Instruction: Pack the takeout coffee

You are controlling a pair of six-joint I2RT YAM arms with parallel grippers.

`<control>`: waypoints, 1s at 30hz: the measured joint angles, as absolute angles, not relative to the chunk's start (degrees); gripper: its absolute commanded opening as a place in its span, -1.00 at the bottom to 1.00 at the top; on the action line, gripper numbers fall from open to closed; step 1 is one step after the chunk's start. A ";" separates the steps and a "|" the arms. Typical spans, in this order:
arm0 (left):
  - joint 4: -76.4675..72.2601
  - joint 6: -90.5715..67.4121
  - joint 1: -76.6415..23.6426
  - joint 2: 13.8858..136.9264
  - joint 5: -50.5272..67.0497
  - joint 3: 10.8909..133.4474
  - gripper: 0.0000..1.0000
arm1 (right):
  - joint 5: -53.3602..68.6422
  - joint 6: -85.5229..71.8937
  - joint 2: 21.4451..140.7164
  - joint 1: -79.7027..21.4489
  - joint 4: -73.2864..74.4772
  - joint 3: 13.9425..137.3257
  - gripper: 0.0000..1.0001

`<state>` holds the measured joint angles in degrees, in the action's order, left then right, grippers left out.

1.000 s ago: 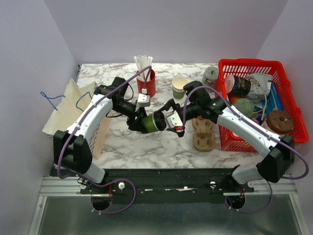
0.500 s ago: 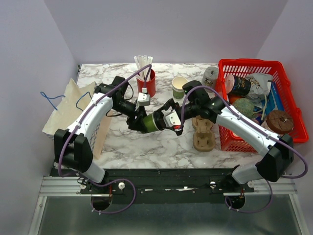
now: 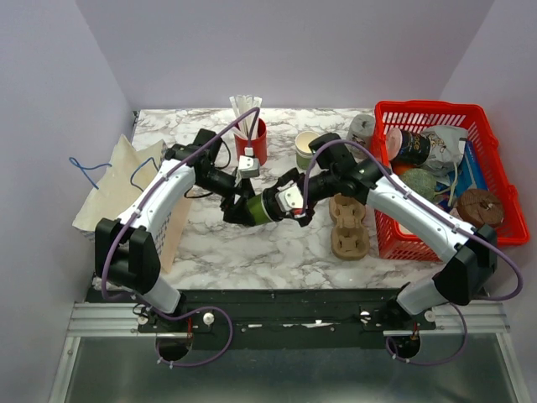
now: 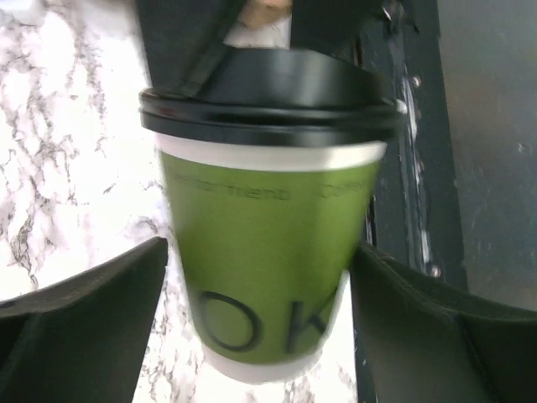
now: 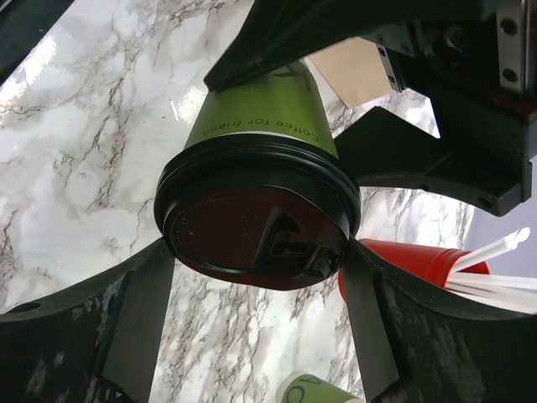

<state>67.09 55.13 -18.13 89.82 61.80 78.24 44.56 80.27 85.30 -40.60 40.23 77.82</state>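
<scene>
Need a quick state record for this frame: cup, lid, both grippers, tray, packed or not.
coffee cup: held sideways above mid-table, between the two grippers
black lid: on the cup, facing the right arm
left gripper: fingers flank the cup body; contact unclear
right gripper: fingers against the lid rim on both sides
pulp tray: on the table right of the cup, beside the red basket
packed: no, cup not in the tray

Your takeout coffee (image 3: 262,207) is held sideways over the bench (image 3: 252,252) — base end between the left fingers (image 3: 236,213), black lid between the right fingers (image 3: 286,179). Behind both sets of fingers stands the red straw cup (image 3: 254,143); right of them, the pulp tray (image 3: 348,227).
</scene>
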 measured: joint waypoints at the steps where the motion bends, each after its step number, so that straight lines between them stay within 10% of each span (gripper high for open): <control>1: 64.27 52.97 -18.13 89.52 61.67 77.76 0.97 | 44.12 80.23 85.56 -40.62 41.08 78.65 0.28; 30: 38.11 37.52 -15.44 71.22 52.01 58.26 0.97 | 13.04 80.99 122.13 -30.33 74.63 126.56 0.09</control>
<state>38.11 37.52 -15.44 71.22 52.01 58.26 13.04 80.99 122.13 -30.33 74.63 126.56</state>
